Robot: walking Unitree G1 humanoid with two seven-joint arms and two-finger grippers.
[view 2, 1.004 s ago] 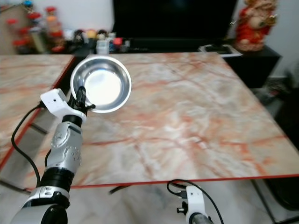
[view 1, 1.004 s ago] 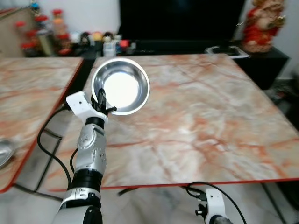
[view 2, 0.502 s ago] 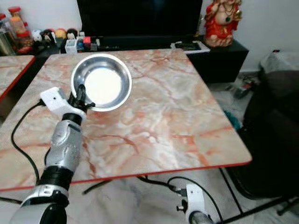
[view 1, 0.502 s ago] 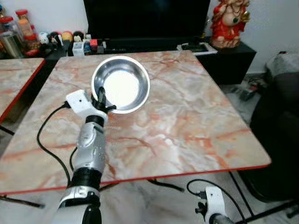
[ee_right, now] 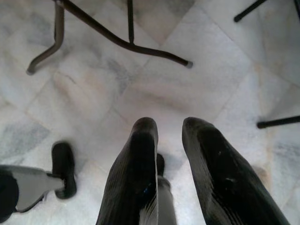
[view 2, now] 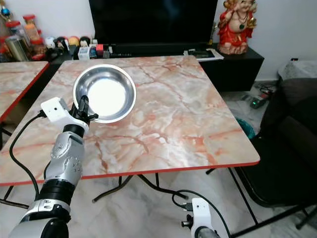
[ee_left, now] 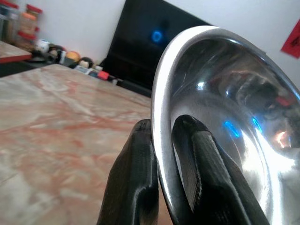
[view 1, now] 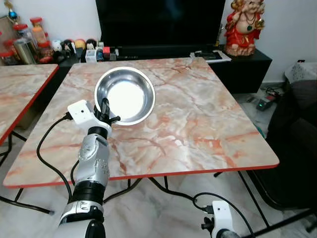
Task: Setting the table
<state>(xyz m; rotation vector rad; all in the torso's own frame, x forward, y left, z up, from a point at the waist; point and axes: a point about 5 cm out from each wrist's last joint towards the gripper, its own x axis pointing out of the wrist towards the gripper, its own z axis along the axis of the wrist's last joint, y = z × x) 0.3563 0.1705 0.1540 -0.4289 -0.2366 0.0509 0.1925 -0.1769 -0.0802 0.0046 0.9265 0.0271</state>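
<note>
Pinching steel bowl [view 1: 125, 95] rim: left end effector [view 1: 105, 110], bowl tilted above counter [view 1: 198, 124] near left edge. Right end effector [ee_right: 169, 140] spread slightly (hanging over floor [ee_right: 93, 93]).

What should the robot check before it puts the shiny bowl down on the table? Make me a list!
1. Grip on the round shiny steel bowl: the left gripper pinches its rim, one finger inside and one outside. Ok.
2. Bowl level: it tilts, with its inside facing the camera. Not ok yet.
3. Landing spot: the pink marble table with the red edge is bare under and around the bowl. Ok.
4. Bowl empty: nothing lies inside it. Ok.
5. Right gripper: hangs low over the white floor tiles, fingers apart, holding nothing. Ok.
6. How high the bowl is above the table: cannot tell.
</note>
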